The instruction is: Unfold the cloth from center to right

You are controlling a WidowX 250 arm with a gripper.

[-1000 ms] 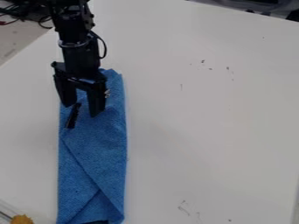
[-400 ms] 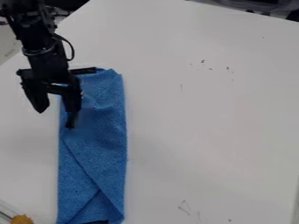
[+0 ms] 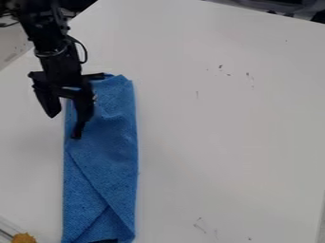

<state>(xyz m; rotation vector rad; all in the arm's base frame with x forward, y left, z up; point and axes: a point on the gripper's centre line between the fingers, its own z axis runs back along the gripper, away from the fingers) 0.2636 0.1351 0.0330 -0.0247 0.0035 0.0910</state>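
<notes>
The hand (image 3: 67,115) is being held wide, its fingers being spread across the left edge of the blue cloth (image 3: 111,161). Near one fingertip, a dark strip (image 3: 77,130) is being borne by the cloth, which is being supported, folded long and narrow, on the left of the white worktop (image 3: 222,123). A yellow object (image 3: 24,238) is being seen at the lower left.

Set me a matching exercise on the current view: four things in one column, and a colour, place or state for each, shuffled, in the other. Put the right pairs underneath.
Column 1
1. cloth
2. hand
3. table
4. yellow lump

Column 2
A. in the lower left corner of the view
B. white, with a few small dark marks
C. blue, folded into a long strip
D. black, open, at the left edge of the blue fabric

Right pairs: 1-C, 2-D, 3-B, 4-A
</notes>
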